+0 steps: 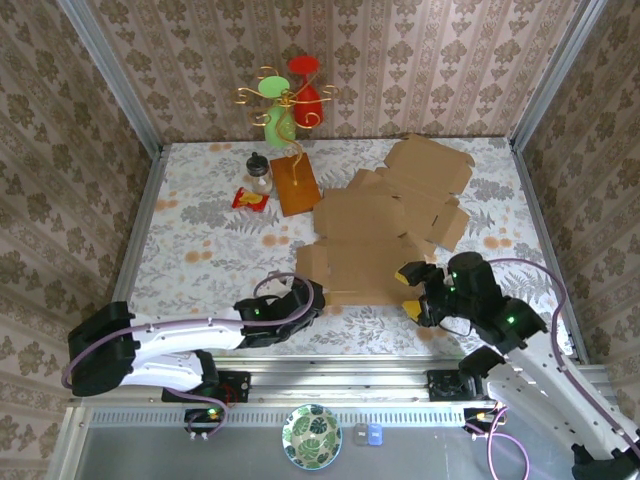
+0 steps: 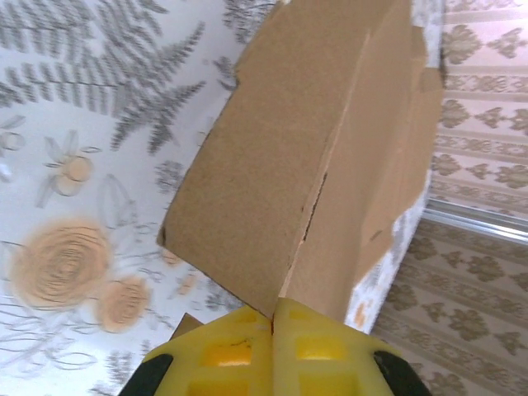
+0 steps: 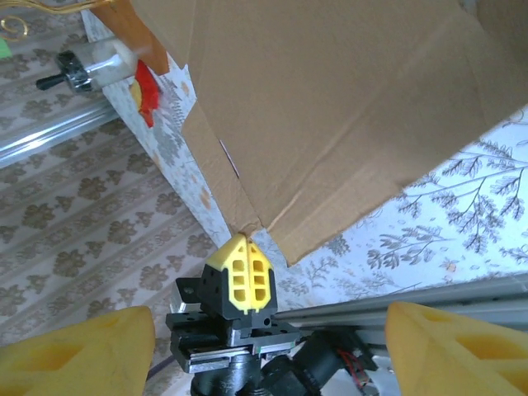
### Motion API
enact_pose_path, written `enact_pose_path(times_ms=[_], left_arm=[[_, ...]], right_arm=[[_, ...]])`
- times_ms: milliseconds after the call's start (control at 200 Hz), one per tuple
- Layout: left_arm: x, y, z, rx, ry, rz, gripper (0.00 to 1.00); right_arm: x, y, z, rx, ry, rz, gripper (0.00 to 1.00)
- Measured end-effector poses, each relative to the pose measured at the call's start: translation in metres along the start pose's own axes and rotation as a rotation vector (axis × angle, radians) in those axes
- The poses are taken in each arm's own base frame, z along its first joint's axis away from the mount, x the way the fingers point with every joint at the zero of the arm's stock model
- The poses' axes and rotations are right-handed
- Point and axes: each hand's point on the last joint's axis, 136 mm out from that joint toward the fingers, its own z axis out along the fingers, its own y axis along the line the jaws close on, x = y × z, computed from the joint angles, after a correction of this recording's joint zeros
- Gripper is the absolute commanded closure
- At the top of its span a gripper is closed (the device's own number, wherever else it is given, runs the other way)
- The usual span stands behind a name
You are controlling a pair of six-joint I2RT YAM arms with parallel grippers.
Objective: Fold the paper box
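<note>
1. The left pincer (image 1: 306, 300) lies low by the near edge of the worktop (image 1: 190, 255), a little left of its middle. Its yellow fingertips (image 2: 239, 351) are pressed together on the near left corner of the paper box (image 1: 372, 240), with the cardboard pinched between them.
2. Toward the far edge, left of the middle, stands a small clear jar (image 1: 259, 172) with a dark cap. A red packet (image 1: 250, 199) lies just beside it on the near side.
3. Just right of the jar a brown board (image 1: 296, 185) lies flat, its right edge close to the box.
4. Behind the board, at the far edge, stands a wire ornament (image 1: 288, 100) with green and red pieces.
5. The paper box is an unfolded cardboard sheet. It spreads from the middle of the worktop toward the far right corner. In the left wrist view a crease runs up the panel from the pinched corner.
6. The right pincer (image 1: 411, 293) sits at the near right edge of the box, jaws spread wide and gripping nothing. Its yellow fingers (image 3: 74, 351) stand well apart, and they do not touch the cardboard.
</note>
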Motion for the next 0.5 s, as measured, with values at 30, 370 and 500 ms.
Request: enact_pose_path(times_ms=[30, 370, 500], left_arm=[[0.001, -0.005, -0.001, 0.014, 0.002, -0.008, 1.0], [0.015, -0.039, 0.006, 0.097, 0.021, -0.07, 1.0], [0.017, -0.044, 0.006, 0.112, 0.034, -0.083, 1.0]], right_arm=[[0.002, 0.001, -0.001, -0.006, -0.002, 0.009, 0.24], [0.003, -0.013, 0.037, 0.031, -0.048, 0.031, 0.25], [-0.003, -0.001, 0.04, -0.019, -0.089, 0.025, 0.32]])
